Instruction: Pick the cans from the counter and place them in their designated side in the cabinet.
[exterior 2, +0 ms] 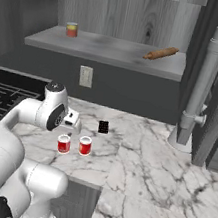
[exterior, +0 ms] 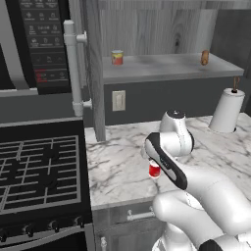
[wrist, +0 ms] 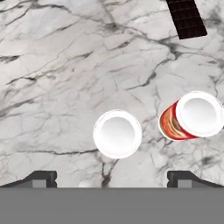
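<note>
Counter point(exterior 2: 171, 173): white marble with grey veins, bearing a small black chocolate bar point(exterior 2: 103, 127). Plain red can point(exterior 2: 63, 143) with pale top: upright on the counter, near the bar toward the counter's front edge. Orange-red can point(exterior 2: 85, 145) with cream label patch: upright just beside the plain red can, apart from it, likewise near the bar. Gripper point(wrist: 112, 177): poised directly above the plain red can, jaws spread wide apart with nothing between them, fingertips point(wrist: 41, 178) clear of both cans. Cabinet point(exterior 2: 116, 51): grey wood-grain unit above and behind the bar; its shelf carries a yellowish-banded red can point(exterior 2: 71, 29) and a brown rolling pin point(exterior 2: 161, 53), well apart.
</note>
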Robot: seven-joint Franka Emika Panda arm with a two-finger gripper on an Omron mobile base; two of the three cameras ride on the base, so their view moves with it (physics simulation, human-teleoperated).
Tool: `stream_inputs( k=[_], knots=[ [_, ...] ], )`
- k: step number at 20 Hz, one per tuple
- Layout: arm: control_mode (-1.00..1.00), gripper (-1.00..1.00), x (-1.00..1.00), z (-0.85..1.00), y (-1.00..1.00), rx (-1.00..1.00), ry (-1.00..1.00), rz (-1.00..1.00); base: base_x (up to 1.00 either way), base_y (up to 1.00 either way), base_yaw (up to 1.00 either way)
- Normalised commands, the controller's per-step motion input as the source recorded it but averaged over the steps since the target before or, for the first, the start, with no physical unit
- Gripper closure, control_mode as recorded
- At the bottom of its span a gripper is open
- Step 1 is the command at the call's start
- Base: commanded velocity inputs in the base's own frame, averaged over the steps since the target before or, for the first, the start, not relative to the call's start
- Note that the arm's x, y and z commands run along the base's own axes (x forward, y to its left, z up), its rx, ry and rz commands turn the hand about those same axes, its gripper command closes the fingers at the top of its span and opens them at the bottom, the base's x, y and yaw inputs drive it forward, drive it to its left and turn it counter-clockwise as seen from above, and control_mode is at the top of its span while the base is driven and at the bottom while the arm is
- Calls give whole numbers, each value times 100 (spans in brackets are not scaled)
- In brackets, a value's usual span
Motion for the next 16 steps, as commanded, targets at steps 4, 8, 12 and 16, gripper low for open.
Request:
stream_inputs(
  k=[4, 8, 12, 16],
  knots=[
    [-100, -100, 11, -19, 0, 0, 2, 0, 0, 0, 0],
    [-100, -100, 11, -18, 0, 0, 2, 0, 0, 0, 0],
    [-100, -100, 9, -18, 0, 0, 3, 0, 0, 0, 0],
    [-100, -100, 4, -18, 0, 0, 3, 0, 0, 0, 0]
  ],
)
